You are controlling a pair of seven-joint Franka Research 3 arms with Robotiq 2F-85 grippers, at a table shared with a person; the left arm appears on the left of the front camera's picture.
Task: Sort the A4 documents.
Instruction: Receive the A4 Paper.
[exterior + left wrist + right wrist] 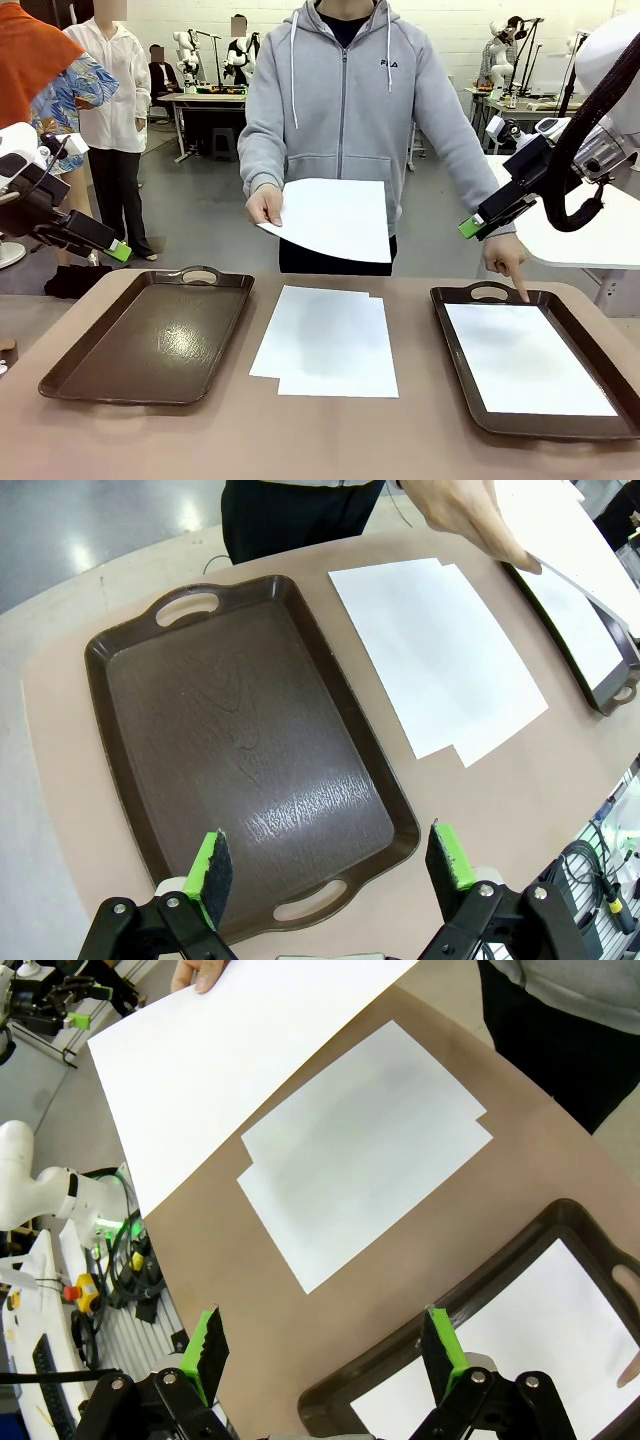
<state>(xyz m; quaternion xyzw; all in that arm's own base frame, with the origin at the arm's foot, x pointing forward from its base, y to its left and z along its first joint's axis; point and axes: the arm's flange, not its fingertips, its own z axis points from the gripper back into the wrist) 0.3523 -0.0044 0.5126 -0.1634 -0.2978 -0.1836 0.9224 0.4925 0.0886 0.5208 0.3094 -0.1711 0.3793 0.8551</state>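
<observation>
Though partly off-frame, right tray (560, 426) with one A4 document (525, 360).

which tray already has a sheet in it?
The right tray, by the person's pointing hand: a white sheet lies flat in it. The left tray shows a bare brown bottom.

I record two trays on the table (420, 440): the left tray (150, 340) on my left, and the right tray (575, 325) on my right with a single sheet (525, 360) lying in it. Between them, a stack of sheets (325, 340) lies overlapped on the table. Behind it, the person's hand (265, 205) holds a raised sheet (335, 220) above the far edge.
</observation>
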